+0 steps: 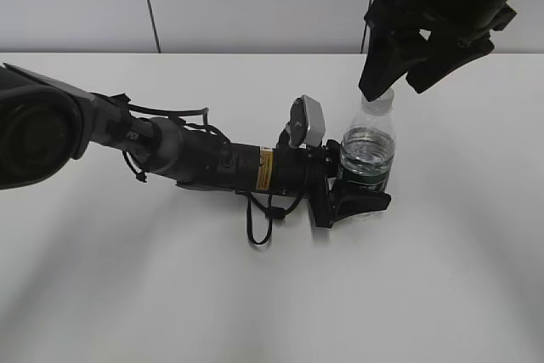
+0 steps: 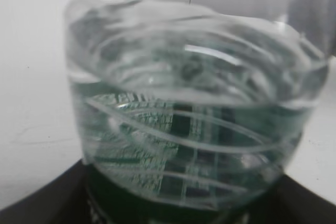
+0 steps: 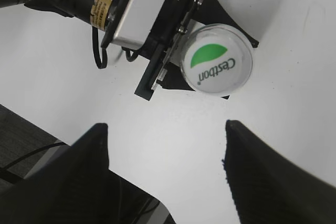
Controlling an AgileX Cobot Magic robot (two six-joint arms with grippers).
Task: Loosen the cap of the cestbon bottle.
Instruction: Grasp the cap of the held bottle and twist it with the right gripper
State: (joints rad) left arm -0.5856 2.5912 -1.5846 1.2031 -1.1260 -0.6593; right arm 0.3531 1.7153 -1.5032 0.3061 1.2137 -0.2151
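Observation:
The cestbon bottle (image 1: 369, 152) stands upright on the white table, clear with a dark green label band. My left gripper (image 1: 357, 193) is shut on its lower body; the left wrist view is filled by the ribbed bottle (image 2: 189, 124). The white cap (image 3: 216, 65) with its green half-circle mark shows from above in the right wrist view; in the exterior view the cap (image 1: 384, 96) is partly hidden behind my right gripper. My right gripper (image 1: 393, 82) is open and empty, hovering just above the cap. In the right wrist view the right gripper (image 3: 165, 129) sits below the cap, not around it.
The white table (image 1: 170, 295) spreads all round the bottle. The left arm (image 1: 195, 159) lies low across the table from the left, with a loose cable loop (image 1: 259, 227). A grey wall runs along the back.

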